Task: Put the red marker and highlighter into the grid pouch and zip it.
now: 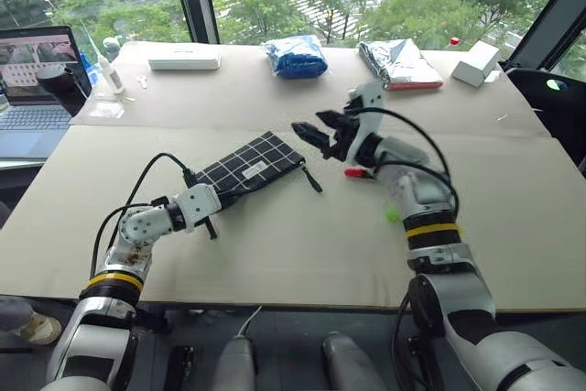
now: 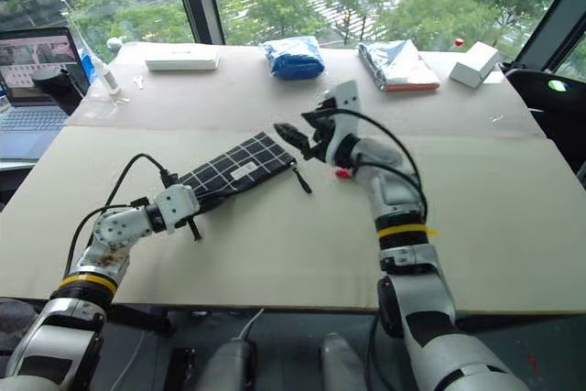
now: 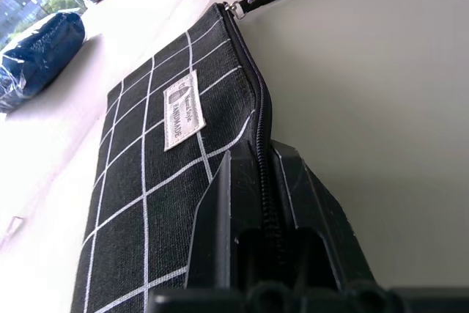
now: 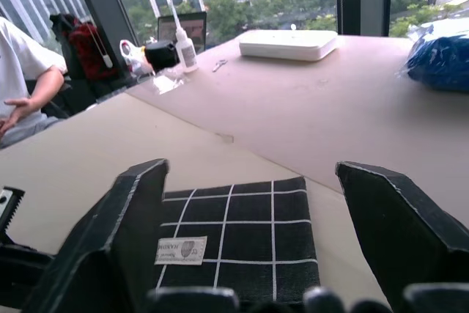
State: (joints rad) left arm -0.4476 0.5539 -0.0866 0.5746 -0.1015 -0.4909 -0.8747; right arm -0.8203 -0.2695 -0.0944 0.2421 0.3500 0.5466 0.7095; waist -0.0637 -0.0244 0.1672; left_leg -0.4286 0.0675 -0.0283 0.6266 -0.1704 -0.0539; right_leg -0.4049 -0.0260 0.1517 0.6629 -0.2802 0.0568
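Observation:
The grid pouch (image 1: 252, 164) lies flat on the table, black with white lines and a small white label (image 3: 182, 110). Its zip line looks closed up to the pull strap (image 1: 312, 178) at the far end. My left gripper (image 1: 207, 200) is shut on the pouch's near end, its fingers (image 3: 238, 214) pinching the zipper edge. My right gripper (image 1: 316, 131) hangs open above the table just right of the pouch's far end, nothing between its fingers (image 4: 124, 232). A red tip of the red marker (image 1: 355, 172) shows under the right wrist. A green spot, probably the highlighter (image 1: 392, 215), peeks out beside the forearm.
At the back of the table stand a blue bag (image 1: 295, 57), a silver packet (image 1: 398, 63), a white box (image 1: 476, 63) and a flat white case (image 1: 183, 59). A laptop (image 1: 32, 89) and a glue bottle (image 1: 105, 70) are far left. A person (image 4: 22, 71) sits beyond.

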